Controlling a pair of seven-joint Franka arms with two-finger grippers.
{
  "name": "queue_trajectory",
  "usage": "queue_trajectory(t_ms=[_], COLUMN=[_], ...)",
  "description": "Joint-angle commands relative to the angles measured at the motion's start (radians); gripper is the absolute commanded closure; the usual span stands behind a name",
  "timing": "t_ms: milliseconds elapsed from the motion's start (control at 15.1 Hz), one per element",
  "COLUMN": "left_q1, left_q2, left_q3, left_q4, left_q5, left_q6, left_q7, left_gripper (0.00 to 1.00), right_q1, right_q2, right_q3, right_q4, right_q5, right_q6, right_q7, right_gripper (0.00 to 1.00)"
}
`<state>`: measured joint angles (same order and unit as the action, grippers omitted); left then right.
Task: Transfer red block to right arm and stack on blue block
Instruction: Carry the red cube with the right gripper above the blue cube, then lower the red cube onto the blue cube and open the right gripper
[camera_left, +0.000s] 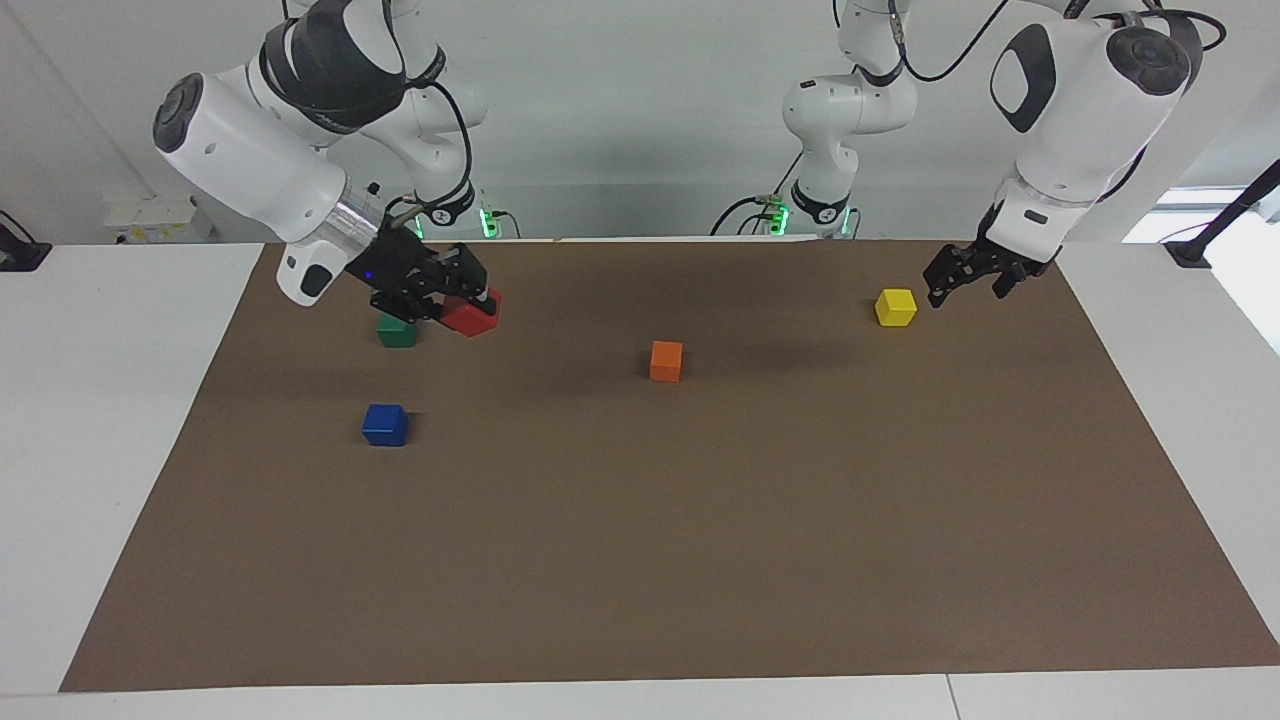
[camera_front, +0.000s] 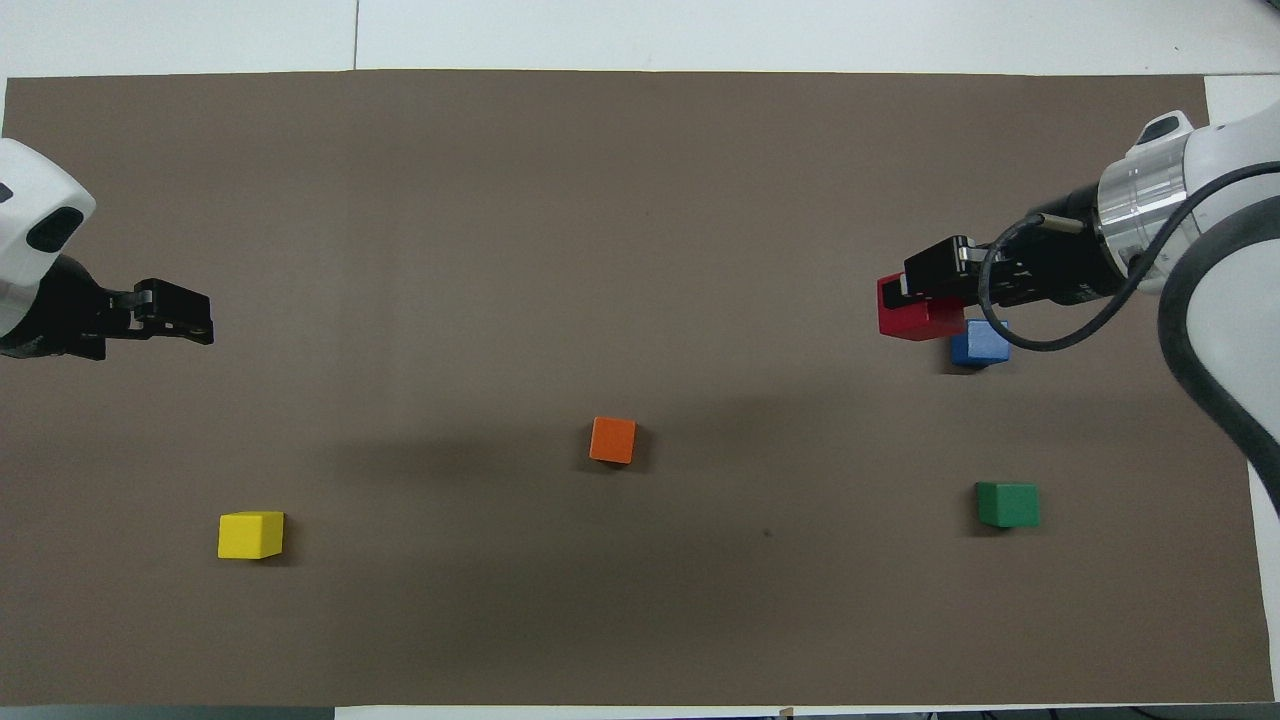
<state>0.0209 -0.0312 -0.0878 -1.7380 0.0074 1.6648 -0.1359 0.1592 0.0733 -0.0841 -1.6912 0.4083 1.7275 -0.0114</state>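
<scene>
My right gripper (camera_left: 468, 298) is shut on the red block (camera_left: 470, 318) and holds it up in the air at the right arm's end of the mat. In the overhead view the red block (camera_front: 905, 320) in the right gripper (camera_front: 915, 292) hangs just beside the blue block (camera_front: 980, 345), partly over its edge. The blue block (camera_left: 385, 424) sits alone on the mat with nothing on it. My left gripper (camera_left: 968, 283) is open and empty, raised over the mat at the left arm's end, close to the yellow block (camera_left: 896, 307). It also shows in the overhead view (camera_front: 185, 318).
A dark green block (camera_left: 397, 332) sits nearer to the robots than the blue block, also in the overhead view (camera_front: 1007, 504). An orange block (camera_left: 666, 360) lies mid-mat. The brown mat (camera_left: 700, 560) covers the table, with white table edges around it.
</scene>
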Motion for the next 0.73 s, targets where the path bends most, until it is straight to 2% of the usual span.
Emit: queue_trajectory(t_ms=[0, 133, 265, 531, 663], left_q1=[-0.016, -0.015, -0.010, -0.010, -0.010], left_q2=[0.024, 0.033, 0.042, 0.036, 0.039], left_q3=[0.013, 0.011, 0.007, -0.004, -0.004], left_q4=[0.038, 0.069, 0.095, 0.098, 0.098], left_q5=[-0.009, -0.009, -0.009, -0.012, -0.014], left_q6=[0.003, -0.014, -0.019, -0.046, -0.039], left_q7=[-0.001, 0.002, 0.005, 0.039, 0.041], left_gripper=[0.00, 0.00, 0.00, 0.00, 0.00], right_q1=[0.000, -0.003, -0.015, -0.015, -0.015], right_q2=[0.002, -0.003, 0.002, 0.000, 0.009], right_q3=[0.006, 0.006, 0.004, 0.004, 0.004], right_q4=[-0.011, -0.044, -0.083, -0.255, -0.309], right_q5=[-0.203, -0.302, -0.328, -0.442, -0.500], right_q6=[0.029, 0.036, 0.069, 0.272, 0.355], right_q7=[0.021, 0.059, 0.099, 0.154, 0.166], right_gripper=[1.00, 1.00, 1.00, 1.00, 1.00])
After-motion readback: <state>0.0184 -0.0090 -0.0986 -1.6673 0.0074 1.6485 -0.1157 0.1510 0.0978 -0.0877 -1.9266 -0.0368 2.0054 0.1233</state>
